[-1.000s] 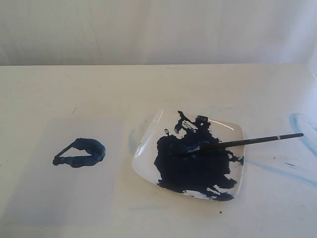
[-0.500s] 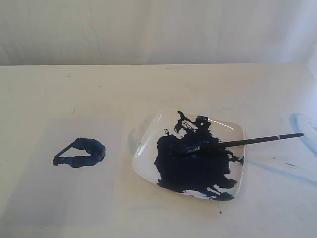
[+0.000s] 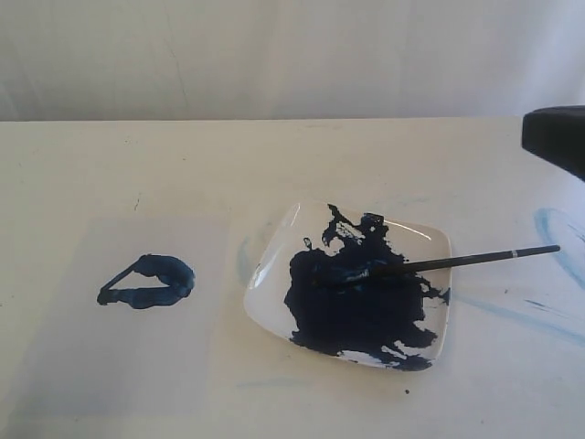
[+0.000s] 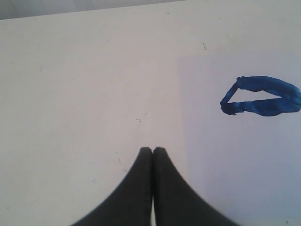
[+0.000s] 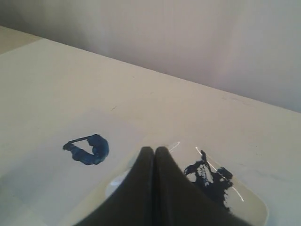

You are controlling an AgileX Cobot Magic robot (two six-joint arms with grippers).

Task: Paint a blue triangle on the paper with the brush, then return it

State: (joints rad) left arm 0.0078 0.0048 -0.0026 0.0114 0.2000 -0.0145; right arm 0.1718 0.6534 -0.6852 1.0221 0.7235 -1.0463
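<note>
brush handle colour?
Black, with a small pale band near the outer end. The brush shows best in the exterior view.

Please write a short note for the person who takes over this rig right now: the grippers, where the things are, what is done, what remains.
Left gripper: shut, empty, over the table near the edge of the paper.
Right gripper: shut, empty, near the dish.
Brush: lies free, tip in the paint on the dish, handle sticking out past its rim.
Blue triangle: painted on the paper, beside the dish.
Done: triangle painted; brush looks returned.
Left: probably only parking the arms.
</note>
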